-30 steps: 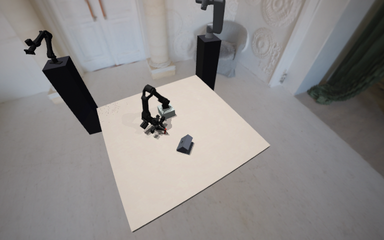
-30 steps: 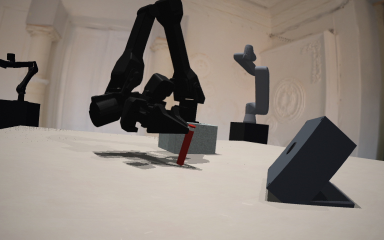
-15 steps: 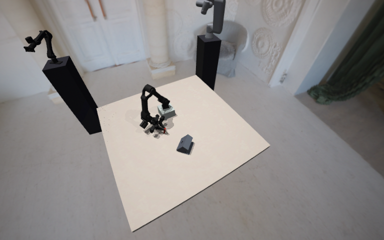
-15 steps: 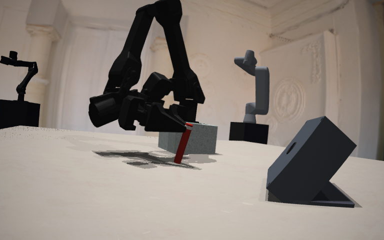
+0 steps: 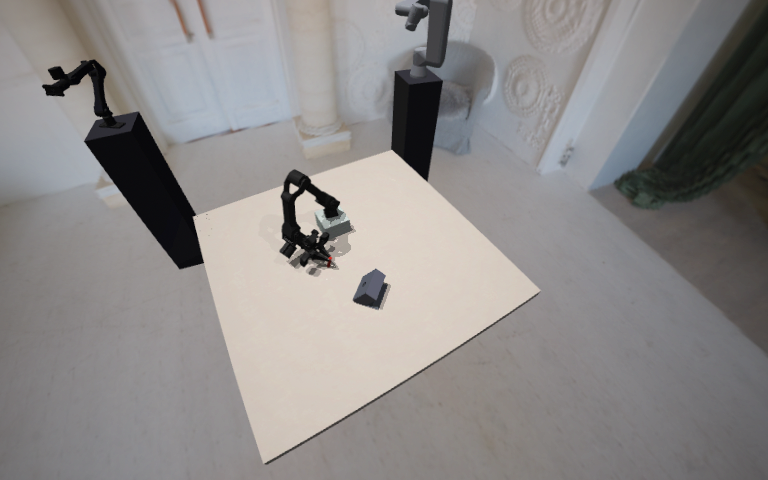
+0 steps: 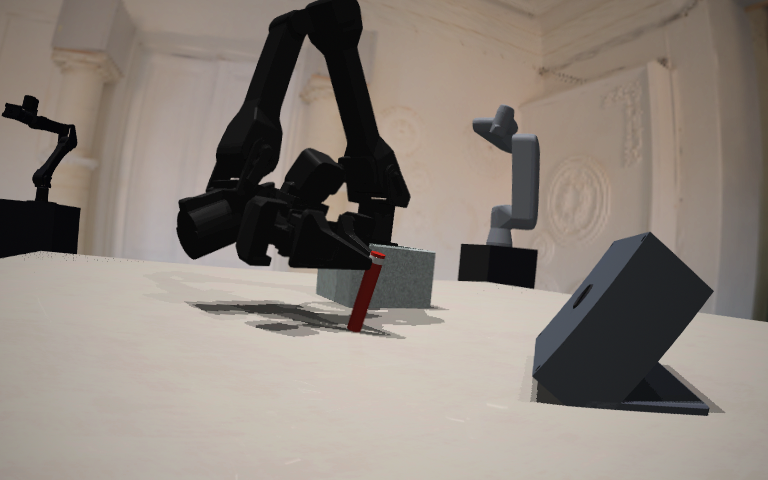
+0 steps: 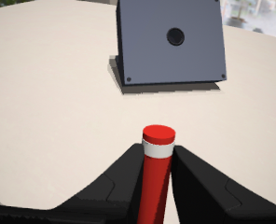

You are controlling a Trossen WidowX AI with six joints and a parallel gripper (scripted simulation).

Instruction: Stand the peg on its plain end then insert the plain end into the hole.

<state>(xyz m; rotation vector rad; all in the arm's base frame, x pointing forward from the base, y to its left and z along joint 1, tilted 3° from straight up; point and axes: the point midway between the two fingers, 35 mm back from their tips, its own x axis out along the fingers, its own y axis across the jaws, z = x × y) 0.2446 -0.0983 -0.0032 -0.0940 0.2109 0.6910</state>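
Red cylindrical peg (image 5: 329,262) (image 6: 364,297) (image 7: 156,187), white-banded, leans above or on the pale table (image 5: 376,362) (image 6: 257,404) (image 7: 49,89), pinched by our black gripper (image 5: 327,259) (image 6: 371,261) (image 7: 157,153); our wrist view shows the grey sloped block's (image 5: 371,287) (image 6: 620,321) (image 7: 147,51) hole (image 7: 175,36) unfilled (exterior hides its depths).

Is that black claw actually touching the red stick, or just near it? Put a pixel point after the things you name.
Touching: the wrist view shows both fingers of the gripper (image 5: 329,259) (image 6: 371,259) (image 7: 158,150) pressed against the red peg (image 6: 364,297) (image 7: 156,187), one on each side, by its white band.
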